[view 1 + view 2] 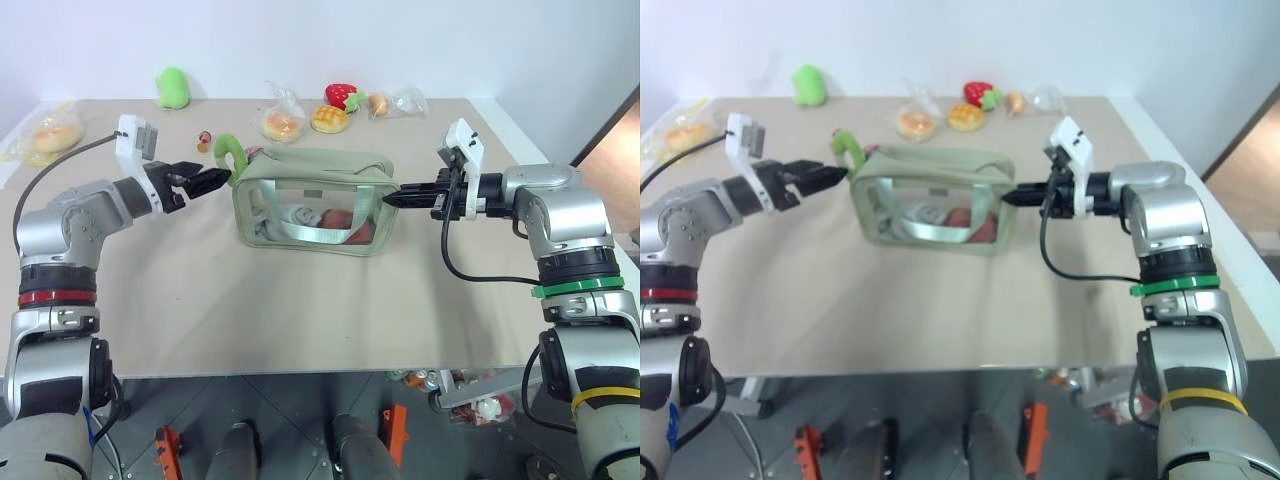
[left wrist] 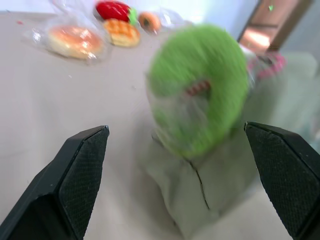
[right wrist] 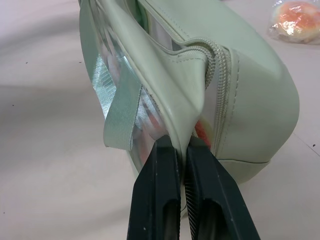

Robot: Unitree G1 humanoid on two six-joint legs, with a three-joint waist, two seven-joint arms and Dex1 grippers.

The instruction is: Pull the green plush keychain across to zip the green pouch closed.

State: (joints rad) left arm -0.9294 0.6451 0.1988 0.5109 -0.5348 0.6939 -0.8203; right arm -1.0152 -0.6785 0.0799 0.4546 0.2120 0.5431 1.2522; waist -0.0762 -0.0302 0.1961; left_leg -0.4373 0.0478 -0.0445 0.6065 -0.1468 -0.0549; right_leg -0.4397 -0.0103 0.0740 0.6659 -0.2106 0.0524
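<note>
The green pouch [image 1: 312, 200] stands mid-table, with clear side panels and a webbing strap [image 3: 117, 115]. Its zipper [image 3: 222, 65] runs along the top. The green plush keychain [image 1: 228, 150] sticks up at the pouch's left end; in the left wrist view the keychain [image 2: 200, 100] sits close ahead, just beyond the fingertips. My left gripper [image 1: 213, 180] is open beside it, holding nothing. My right gripper [image 1: 392, 197] is at the pouch's right end, shut on a fold of the pouch's fabric [image 3: 182, 125].
Along the table's far edge lie an oval green plush [image 1: 173, 87], bagged bread [image 1: 282, 123], a waffle bun [image 1: 329, 118], a strawberry toy [image 1: 341, 95] and a bagged doughnut [image 1: 385, 102]. Another bread bag [image 1: 50, 135] lies far left. Bare tabletop [image 1: 300, 310] lies in front of the pouch.
</note>
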